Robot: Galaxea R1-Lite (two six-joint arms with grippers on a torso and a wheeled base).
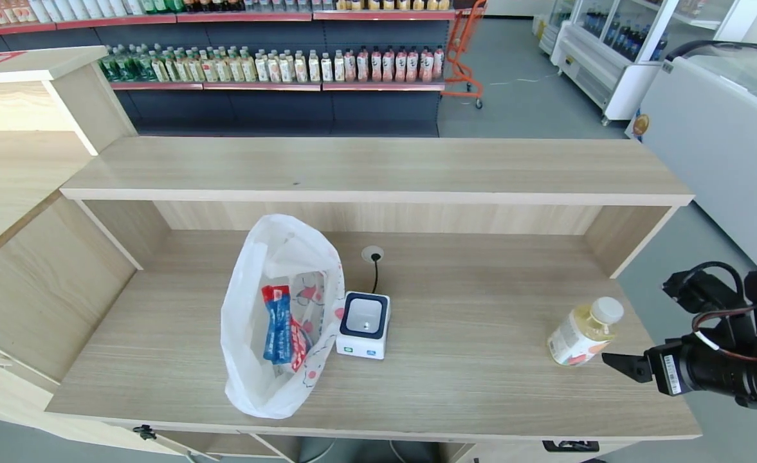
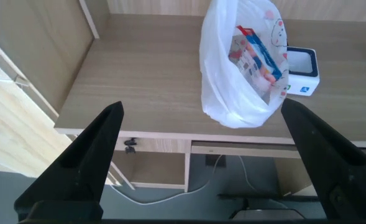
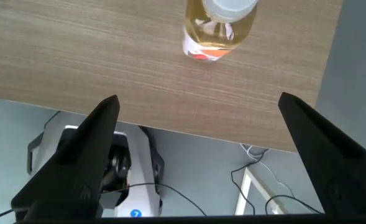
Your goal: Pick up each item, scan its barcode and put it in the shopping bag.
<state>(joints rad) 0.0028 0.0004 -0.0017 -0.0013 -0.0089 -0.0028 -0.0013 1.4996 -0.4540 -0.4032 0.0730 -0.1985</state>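
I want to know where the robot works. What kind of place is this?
Probably a shop's checkout counter: shelves of bottled drinks stand behind it, a barcode scanner sits beside a shopping bag, and a chest freezer stands nearby.

A pale wooden counter point(image 1: 378, 167) fronts bottle-lined shelves point(image 1: 275, 64); grey floor point(image 1: 526, 96); white freezers point(image 1: 706, 122) stand on the right.

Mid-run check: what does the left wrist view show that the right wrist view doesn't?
Left wrist view: the shopping bag with a blue-and-red packet inside, and the scanner beside it. Right wrist view: the white-capped bottle, not yet picked up. Both: the wooden counter, seen past an open tool, the left tool and the right tool respectively.
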